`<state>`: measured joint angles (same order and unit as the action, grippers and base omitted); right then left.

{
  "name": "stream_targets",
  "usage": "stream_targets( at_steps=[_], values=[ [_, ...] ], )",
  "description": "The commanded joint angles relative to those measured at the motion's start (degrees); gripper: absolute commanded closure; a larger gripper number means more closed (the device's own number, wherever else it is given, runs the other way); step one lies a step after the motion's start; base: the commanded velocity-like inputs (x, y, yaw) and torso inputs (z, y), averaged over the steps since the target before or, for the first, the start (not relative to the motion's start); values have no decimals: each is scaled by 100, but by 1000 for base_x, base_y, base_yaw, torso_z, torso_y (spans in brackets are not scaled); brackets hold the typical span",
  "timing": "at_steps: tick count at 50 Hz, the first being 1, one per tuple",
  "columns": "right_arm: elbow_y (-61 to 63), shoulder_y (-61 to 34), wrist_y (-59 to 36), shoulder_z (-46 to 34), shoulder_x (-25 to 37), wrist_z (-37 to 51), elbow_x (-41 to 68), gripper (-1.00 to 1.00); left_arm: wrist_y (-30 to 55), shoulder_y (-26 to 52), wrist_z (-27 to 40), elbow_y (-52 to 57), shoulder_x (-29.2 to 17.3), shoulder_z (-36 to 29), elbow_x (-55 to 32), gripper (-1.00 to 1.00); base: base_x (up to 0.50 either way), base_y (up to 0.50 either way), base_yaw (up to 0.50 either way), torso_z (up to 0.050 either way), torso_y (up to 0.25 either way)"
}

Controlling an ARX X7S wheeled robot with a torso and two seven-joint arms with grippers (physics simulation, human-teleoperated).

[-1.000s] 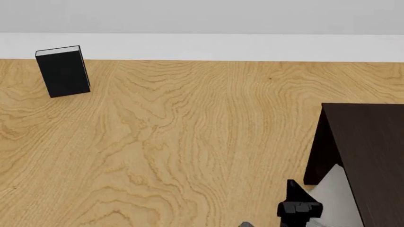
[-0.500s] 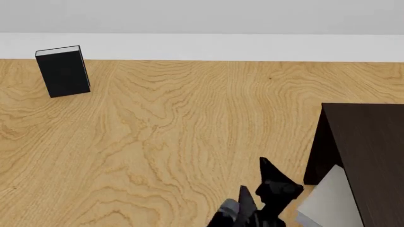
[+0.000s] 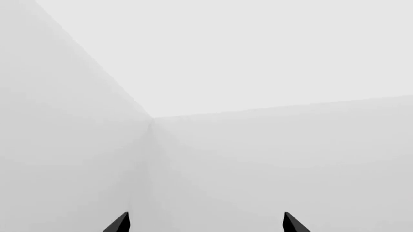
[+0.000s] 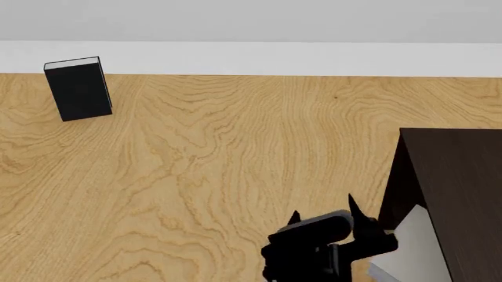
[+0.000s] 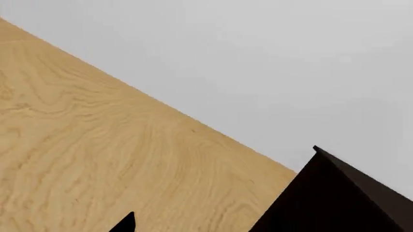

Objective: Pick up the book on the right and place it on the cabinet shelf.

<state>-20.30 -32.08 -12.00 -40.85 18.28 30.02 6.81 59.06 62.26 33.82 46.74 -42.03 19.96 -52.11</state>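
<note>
Right gripper: the right gripper (image 4: 323, 218) is seen low in the head view, just beside the dark cabinet's near-left side; two black fingertips (image 4: 352, 204) stand apart with nothing between them, so the jaws are taken as released.
Right wrist view: only one dark fingertip (image 5: 125, 224) is shown, over the wooden counter (image 5: 84, 159), with the cabinet (image 5: 335, 198) off to one side.
Left gripper: the left gripper (image 3: 205, 223) is seen only in its own wrist view, where two dark tips stand well apart against plain pale walls; the jaws are released and nothing is held.
Book: the book (image 4: 410, 245), light grey, is seen near the counter's front right corner, tilted against the cabinet's open left side, just beside the right gripper; whether it rests on an inner board cannot be told, since it is cut off by the frame edge.
Cabinet: very dark, placed at the counter's right edge, its flat top facing the camera.
Black book: a black book (image 4: 79, 89) is stood upright at the counter's far left corner, well apart from everything else.
</note>
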Motion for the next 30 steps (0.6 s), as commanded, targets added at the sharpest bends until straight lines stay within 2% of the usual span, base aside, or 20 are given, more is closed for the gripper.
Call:
stream_targets(
  at_steps=[1, 15, 30],
  values=[
    [-99, 81, 205, 276, -235, -214, 597, -100, 7, 14, 27, 0, -24, -10, -40, -100, 0, 0, 0, 0, 0],
    [261, 203, -35, 260, -228, -509, 952, -100, -57, -70, 26, -5, -36, 2, -14, -100, 0, 0, 0, 0, 0],
    [-198, 78, -126, 203, -404, -512, 941, -100, -80, -109, 45, -8, -53, 32, -51, -100, 0, 0, 0, 0, 0]
  ],
)
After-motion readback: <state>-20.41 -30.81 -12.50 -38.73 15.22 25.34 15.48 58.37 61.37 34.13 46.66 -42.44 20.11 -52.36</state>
